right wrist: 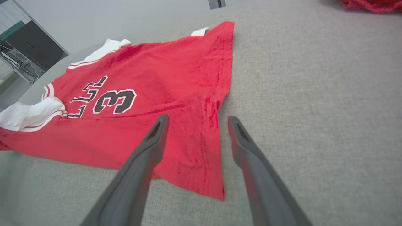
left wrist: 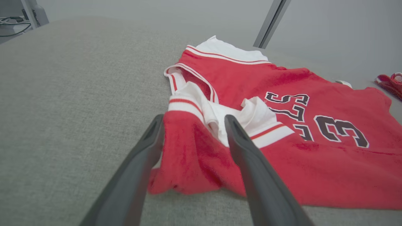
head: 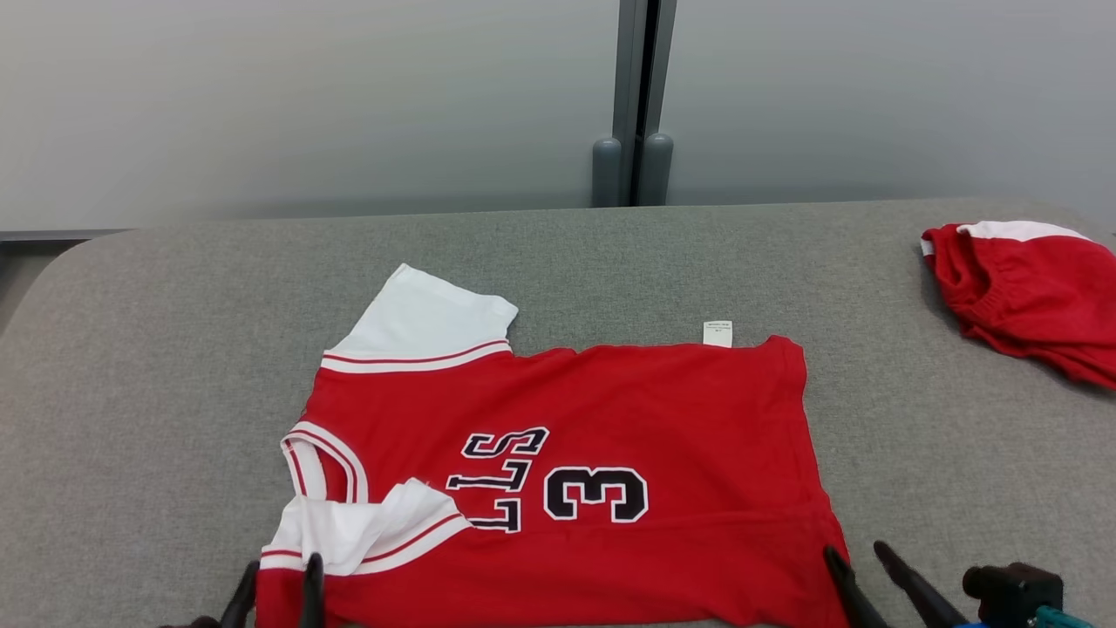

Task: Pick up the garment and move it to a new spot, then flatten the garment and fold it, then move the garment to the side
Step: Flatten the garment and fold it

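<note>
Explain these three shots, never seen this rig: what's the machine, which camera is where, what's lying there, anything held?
A wheeled robot with two arms, each ending in a two-fingered tool. The wide shot is from its head camera, looking down; the other two are from wrist cameras, looking out along each arm. On the grey fabric surface lies a red jersey, number 3, white sleeves, mostly flat, one sleeve flipped onto the chest. A second red-and-white garment sits bunched at far right. The left tool is open astride the jersey's corner by that sleeve; the right tool is open at its hem corner. Nothing is held.
</note>
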{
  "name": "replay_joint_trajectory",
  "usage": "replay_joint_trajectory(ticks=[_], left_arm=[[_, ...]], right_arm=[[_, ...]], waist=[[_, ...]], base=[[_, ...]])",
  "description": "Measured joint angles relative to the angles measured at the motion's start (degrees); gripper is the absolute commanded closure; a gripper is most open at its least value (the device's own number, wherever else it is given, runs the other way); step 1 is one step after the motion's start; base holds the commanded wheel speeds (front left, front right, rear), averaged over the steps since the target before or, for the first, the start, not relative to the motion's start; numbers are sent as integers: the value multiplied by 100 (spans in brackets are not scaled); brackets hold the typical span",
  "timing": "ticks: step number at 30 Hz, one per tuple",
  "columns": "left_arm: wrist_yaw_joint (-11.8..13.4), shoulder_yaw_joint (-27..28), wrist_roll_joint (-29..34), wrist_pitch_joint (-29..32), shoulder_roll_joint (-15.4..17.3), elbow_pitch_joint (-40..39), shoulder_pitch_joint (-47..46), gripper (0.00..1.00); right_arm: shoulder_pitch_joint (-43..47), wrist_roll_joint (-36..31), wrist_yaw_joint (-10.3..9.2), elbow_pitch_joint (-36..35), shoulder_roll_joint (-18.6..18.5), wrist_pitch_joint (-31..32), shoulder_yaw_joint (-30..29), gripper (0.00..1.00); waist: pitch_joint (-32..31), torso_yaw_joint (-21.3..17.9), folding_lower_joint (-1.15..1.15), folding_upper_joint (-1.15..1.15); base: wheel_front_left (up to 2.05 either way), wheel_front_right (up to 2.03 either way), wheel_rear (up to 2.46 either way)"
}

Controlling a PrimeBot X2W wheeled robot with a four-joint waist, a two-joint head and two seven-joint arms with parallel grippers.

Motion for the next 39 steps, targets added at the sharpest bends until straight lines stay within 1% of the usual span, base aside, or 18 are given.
replay_joint_trajectory(ticks=[3, 5, 8, 12, 15, 18, 21, 28, 33, 39], left_arm=[[54, 157, 190, -51, 25, -170, -177, 0], [85, 330, 278, -59, -59, -333, -264, 0], [122, 662, 572, -67, -162, -677, -402, 0], [82, 1032, 907, -67, -363, -838, -464, 0], [68, 1263, 1267, -67, -448, -881, -544, 0], [27, 1417, 1623, -67, -506, -834, -589, 0], [-26, 1545, 1849, -67, -590, -668, -591, 0], [-124, 1622, 2304, -67, -682, -453, -590, 0], [-200, 1668, 2440, -67, -731, -344, -567, 0], [-198, 1704, 2577, -67, -755, -194, -536, 0]], right_arm=[[-204, -200, 0, -102, 55, -303, -136, 0], [-336, -307, 0, -108, 152, -509, -214, 0], [-548, -504, 0, -68, 290, -817, -308, 0], [-795, -647, 0, 191, 455, -1194, -401, 0], [-964, -967, 0, 404, 481, -1406, -481, 0], [-1057, -1185, 0, 612, 571, -1493, -519, 0], [-1071, -1404, 0, 792, 655, -1510, -488, 0], [-995, -1715, 0, 688, 829, -1516, -679, 0], [-811, -2009, 0, 679, 872, -1517, -701, 0], [-796, -2199, 0, 703, 906, -1517, -690, 0]], waist=[[-9, -23, 0, 0], [-26, -27, 0, 0], [-41, -45, 0, 1], [-42, -78, 0, 1], [-32, -93, 0, 1], [-21, -95, 0, 1], [-18, -90, 1, 1], [-125, -35, 0, 1], [-236, -7, 0, 1], [-313, 15, 0, 1]], base=[[0, 0, 0], [0, 0, 0], [0, 0, 0], [0, 0, 0], [0, 0, 0], [0, 0, 0], [0, 0, 0], [0, 0, 0], [0, 0, 0], [0, 0, 0]])
